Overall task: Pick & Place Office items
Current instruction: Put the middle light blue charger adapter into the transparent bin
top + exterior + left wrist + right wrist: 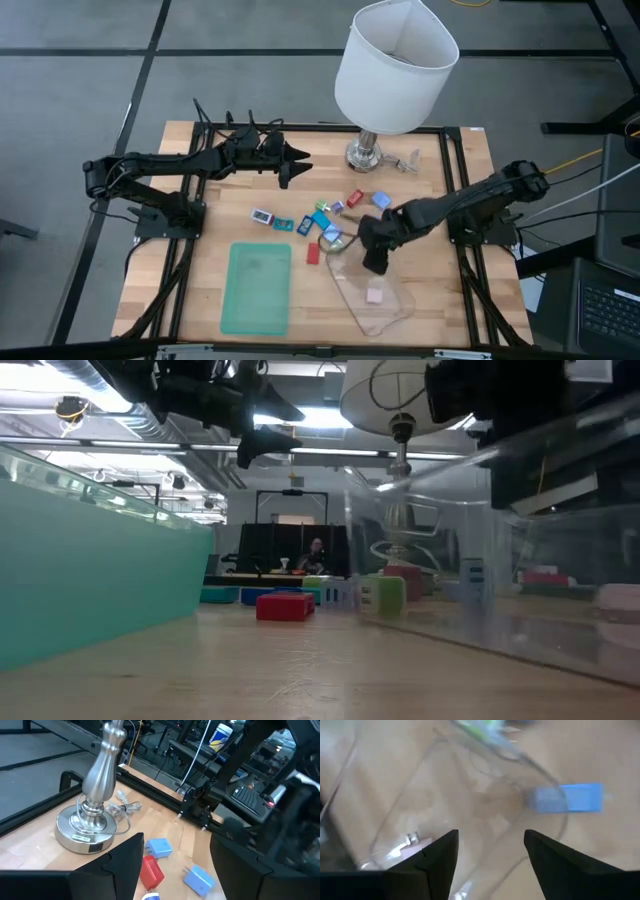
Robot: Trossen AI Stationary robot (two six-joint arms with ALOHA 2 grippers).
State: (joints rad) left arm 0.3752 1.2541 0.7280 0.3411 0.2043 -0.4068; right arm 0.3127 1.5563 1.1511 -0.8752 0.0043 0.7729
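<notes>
The flat green rectangular tray (256,288) fills the lower left, no writing legible. Small blue, red and white office items (322,222) scatter mid-frame. The right gripper (374,262), fingers spread and empty, hangs over the clear plastic tub (385,310) holding a pink piece (375,295). The left gripper (297,166), fingers apart, waits upper-centre.

Grey tiled floor (80,90) around the wooden table (200,215), ceiling lights (330,420) overhead, a white-shaded lamp (395,65).

Lamp (385,80) overhanging table's (200,200) far edge
</notes>
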